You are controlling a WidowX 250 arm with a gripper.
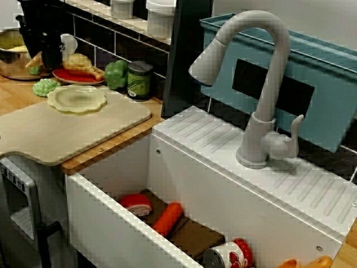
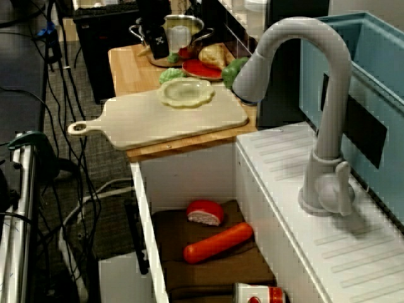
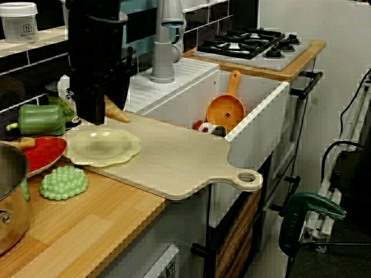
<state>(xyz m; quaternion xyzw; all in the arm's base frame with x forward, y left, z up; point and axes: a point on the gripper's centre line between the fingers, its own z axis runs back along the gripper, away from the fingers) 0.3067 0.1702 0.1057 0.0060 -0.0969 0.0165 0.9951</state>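
Ctr (image 3: 87, 223) | jaws nr red plate (image 3: 43, 152) | stove (image 3: 255, 43) only in counter-end view

SURFACE: wooden counter (image 3: 87, 226) beside the sink (image 3: 255, 124) | ON IT: cutting board (image 3: 174, 162), handle end overhanging the front edge | red plate (image 3: 40, 153) just beside the board | green bumpy piece (image 3: 64, 182) near the plate | metal pot (image 3: 8, 197) at the end | green pepper (image 3: 40, 119) and green can (image 1: 139, 80) by the back wall

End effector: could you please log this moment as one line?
end effector: near red plate | grip: cannot tell | pale leaf: on cutting board
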